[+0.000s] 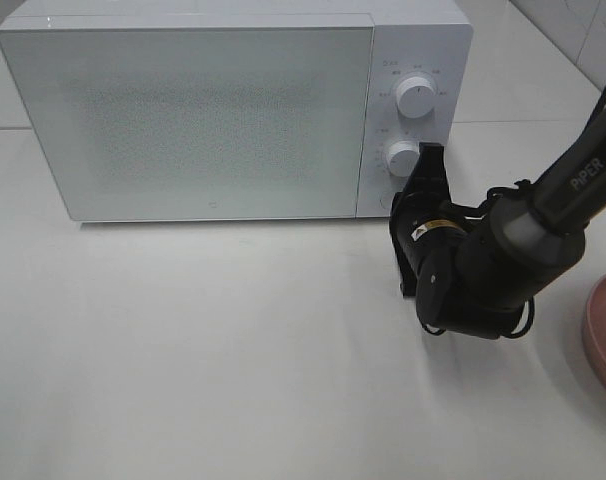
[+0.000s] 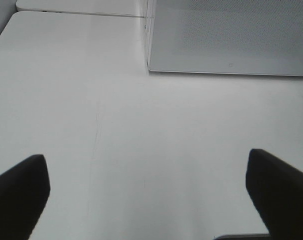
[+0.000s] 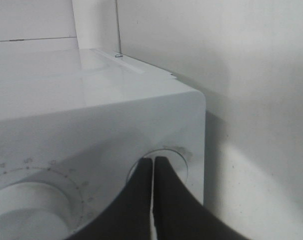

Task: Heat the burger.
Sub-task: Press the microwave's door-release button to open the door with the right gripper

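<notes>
The burger is out of view. The white microwave (image 1: 183, 110) stands at the back of the table with its door closed. My right gripper (image 1: 396, 205) is shut, and its tips rest against the round button (image 3: 174, 156) at the bottom of the control panel, below the lower knob (image 1: 403, 157). In the right wrist view the closed fingertips (image 3: 153, 161) touch that button, beside the lower knob (image 3: 26, 205). My left gripper (image 2: 146, 175) is open over bare table, with nothing between its fingers (image 2: 21, 187). It faces the microwave's front left corner (image 2: 150, 65) from a distance.
A pink plate (image 1: 605, 330) sits at the right edge of the table, partly cut off, close to the right arm. The upper knob (image 1: 415, 97) is above the lower one. White tabletop (image 1: 203, 350) stretches in front of the microwave.
</notes>
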You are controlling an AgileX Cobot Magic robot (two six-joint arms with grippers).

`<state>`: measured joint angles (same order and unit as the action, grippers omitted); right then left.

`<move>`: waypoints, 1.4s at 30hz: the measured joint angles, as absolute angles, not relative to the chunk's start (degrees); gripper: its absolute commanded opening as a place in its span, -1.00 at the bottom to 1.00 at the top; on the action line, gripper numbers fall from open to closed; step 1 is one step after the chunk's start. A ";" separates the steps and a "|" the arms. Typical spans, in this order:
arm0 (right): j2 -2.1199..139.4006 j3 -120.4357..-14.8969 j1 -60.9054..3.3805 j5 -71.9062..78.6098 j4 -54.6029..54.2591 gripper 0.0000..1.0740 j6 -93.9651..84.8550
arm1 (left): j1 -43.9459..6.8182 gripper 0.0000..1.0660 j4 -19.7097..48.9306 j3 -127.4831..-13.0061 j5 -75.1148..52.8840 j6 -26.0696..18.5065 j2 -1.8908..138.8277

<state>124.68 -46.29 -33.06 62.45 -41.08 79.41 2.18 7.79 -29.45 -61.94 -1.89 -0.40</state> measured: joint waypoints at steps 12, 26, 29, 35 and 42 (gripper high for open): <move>125.94 -48.70 -33.06 62.40 -40.91 -1.00 79.53 | 2.18 0.88 7.79 -29.45 -61.94 -1.89 -0.40; 127.54 -52.94 -33.29 60.96 -45.95 -1.00 76.15 | 2.18 0.88 7.79 -29.45 -61.94 -1.89 -0.40; 127.65 -53.97 -33.17 59.82 -46.98 -1.00 74.37 | 2.18 0.88 7.79 -29.45 -61.94 -1.89 -0.40; 127.71 -54.43 -33.17 59.47 -47.73 -1.00 73.40 | 2.18 0.88 7.79 -29.45 -61.94 -1.89 -0.40; 127.71 -54.43 -33.17 59.47 -47.73 -1.00 73.34 | 2.18 0.88 7.79 -29.45 -61.94 -1.89 -0.40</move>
<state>127.71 -54.43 -33.17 59.47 -47.73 73.34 2.18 7.79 -29.45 -61.94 -1.89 -0.40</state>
